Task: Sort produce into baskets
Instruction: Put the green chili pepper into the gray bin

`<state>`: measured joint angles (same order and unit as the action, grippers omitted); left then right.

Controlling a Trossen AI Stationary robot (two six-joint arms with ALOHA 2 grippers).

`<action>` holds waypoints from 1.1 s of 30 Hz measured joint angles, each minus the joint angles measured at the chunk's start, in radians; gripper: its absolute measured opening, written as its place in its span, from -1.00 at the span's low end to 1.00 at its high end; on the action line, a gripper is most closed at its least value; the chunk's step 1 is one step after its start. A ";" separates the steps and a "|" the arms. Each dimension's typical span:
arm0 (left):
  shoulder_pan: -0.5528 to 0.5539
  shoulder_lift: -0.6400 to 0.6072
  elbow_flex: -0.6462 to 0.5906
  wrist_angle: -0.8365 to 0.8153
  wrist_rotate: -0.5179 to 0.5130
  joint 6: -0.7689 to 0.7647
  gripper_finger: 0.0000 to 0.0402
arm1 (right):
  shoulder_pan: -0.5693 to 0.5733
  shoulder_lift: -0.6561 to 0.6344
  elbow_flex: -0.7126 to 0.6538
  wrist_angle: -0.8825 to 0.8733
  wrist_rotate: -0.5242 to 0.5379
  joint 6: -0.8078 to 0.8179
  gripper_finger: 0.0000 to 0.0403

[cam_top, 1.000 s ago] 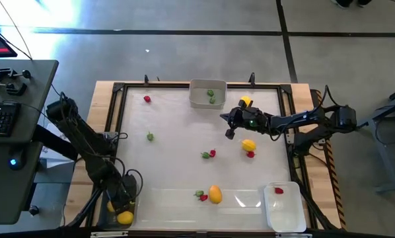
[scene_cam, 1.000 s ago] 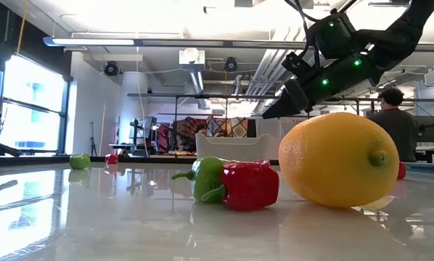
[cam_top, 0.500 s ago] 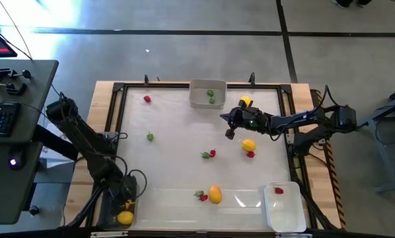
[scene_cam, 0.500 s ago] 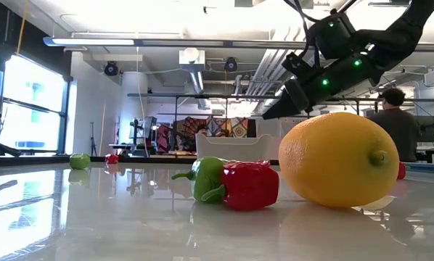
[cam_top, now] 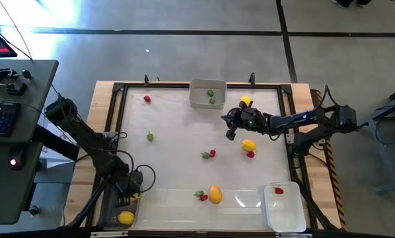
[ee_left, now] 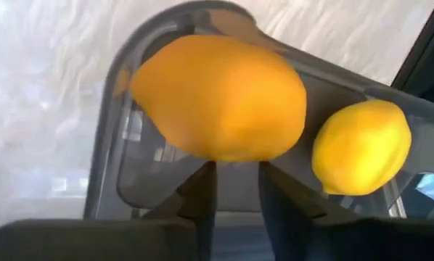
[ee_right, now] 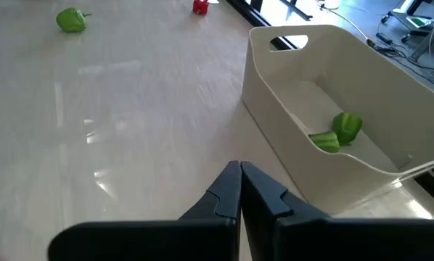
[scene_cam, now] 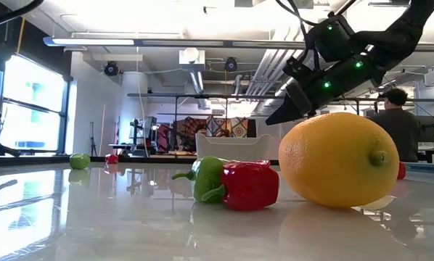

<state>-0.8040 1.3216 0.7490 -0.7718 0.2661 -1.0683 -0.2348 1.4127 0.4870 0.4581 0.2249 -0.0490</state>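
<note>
- Where the white tabletop (cam_top: 178,125) meets its near left corner, dark-tinted clear plastic bin (ee_left: 108,156) holding two yellow-orange oval lemons: one (ee_left: 220,98) closer to the wrist camera, one (ee_left: 361,147) beyond; left gripper (ee_left: 235,177) hovering just above the bin, fingers (ee_left: 199,192) slightly parted and grasping nothing.
- Along the near edge: large yellow lemon (scene_cam: 340,159) touching a red and a green toy pepper (scene_cam: 231,183); white rectangular bin (cam_top: 285,208) at the near right corner with a small red piece (cam_top: 279,191) inside.
- At mid-table: small green-and-red pair (cam_top: 208,154); yellow oval (cam_top: 249,145) beside a red piece (cam_top: 250,155); lone green piece (cam_top: 150,137) to the left.
- Above mid-table, right gripper (ee_right: 240,181) clenched shut and empty, raised off the surface, near the pale grey bin (ee_right: 275,116).
- At the far edge: that grey bin holding green roundish pieces (ee_right: 337,132); red piece (cam_top: 146,99) far left; yellow piece (cam_top: 245,102) behind the right arm.
</note>
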 joint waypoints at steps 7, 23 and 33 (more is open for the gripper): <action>0.000 0.000 0.000 -0.085 0.017 -0.001 -0.86 | 0.000 0.000 0.000 0.001 0.000 -0.001 -1.00; -0.057 -0.009 0.002 0.199 0.165 -0.003 -1.00 | 0.000 0.000 0.000 0.017 0.000 -0.030 -1.00; -0.157 0.096 0.001 0.264 0.061 0.035 -1.00 | 0.000 0.000 0.000 0.017 0.001 -0.039 -1.00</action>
<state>-0.9612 1.4179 0.7502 -0.5075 0.3275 -1.0334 -0.2348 1.4128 0.4870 0.4755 0.2255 -0.0881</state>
